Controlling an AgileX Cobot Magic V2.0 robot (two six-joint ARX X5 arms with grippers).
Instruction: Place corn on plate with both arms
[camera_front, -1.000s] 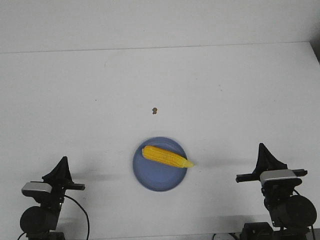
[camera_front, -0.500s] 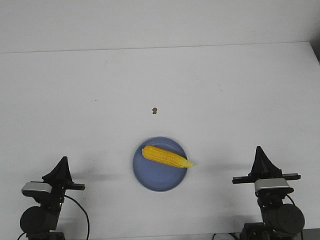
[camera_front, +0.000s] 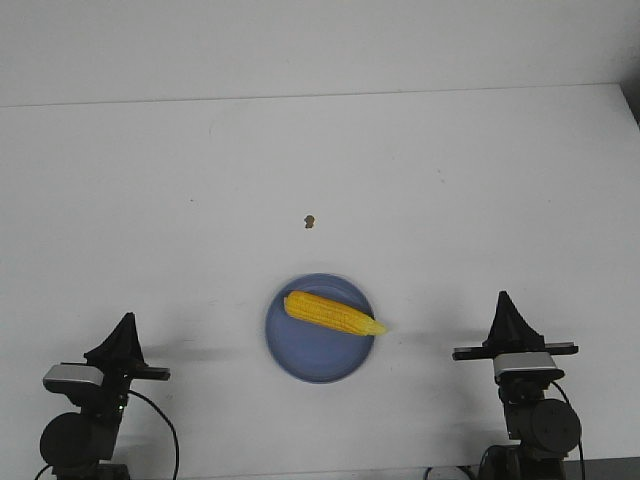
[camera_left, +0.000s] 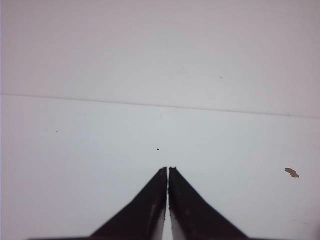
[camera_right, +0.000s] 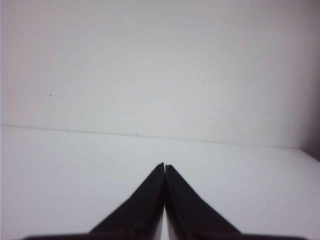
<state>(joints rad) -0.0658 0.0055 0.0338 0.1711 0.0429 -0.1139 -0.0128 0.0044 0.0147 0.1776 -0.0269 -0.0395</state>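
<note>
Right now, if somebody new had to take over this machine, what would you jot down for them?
Left gripper: shut, empty, parked at the near left edge of the table.
Right gripper: shut, empty, parked at the near right edge.
Corn: lying on the plate, its pointed tip sticking out just over the rim on the right side.
Plate: near the middle of the table, between the two arms, touched by neither.
Also there: a small brown speck on the table beyond the plate.
Done: the corn is on the plate.
Left: apparently nothing, beyond perhaps centring the corn.
</note>
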